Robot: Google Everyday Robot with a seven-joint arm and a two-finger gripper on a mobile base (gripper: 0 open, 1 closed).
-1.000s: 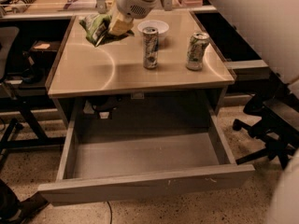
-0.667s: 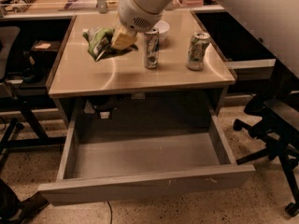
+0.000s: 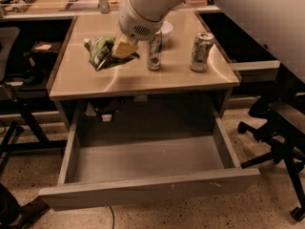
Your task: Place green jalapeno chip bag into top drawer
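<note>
Carried forward since a second ago, the green jalapeno chip bag [image 3: 101,53] is now hanging over the middle-left of the desk rather than at its rear-left corner, and the gripper [image 3: 125,47] has come along with it, toward the desk's front edge. The tan desk [image 3: 143,78] is spreading out under the gripper on every side. The top drawer [image 3: 147,191] is standing pulled fully out, well below the gripper and nearer the camera, its grey interior showing and its flat front panel facing the camera.

The robot's white arm [image 3: 143,6] is reaching in from the upper right, from the camera's side, filling the upper middle of the camera view. A black office chair [image 3: 281,128] is sitting far off to the gripper's right, past the drawer's side wall.

The bag is being pinched at its right end, with the gripper's yellowish fingers [image 3: 124,48] closed tight on the crinkled green and white foil. The rest of the bag is jutting out to the gripper's left. Whether its lower edge is brushing the desk cannot be told.

One drink can [image 3: 154,54] is standing upright just beside the gripper on its right, partly hidden by the arm. A second can [image 3: 201,52] is standing farther right, near the desk's edge. A small white bowl [image 3: 167,28] is sitting behind the gripper, beyond the nearer can.
</note>
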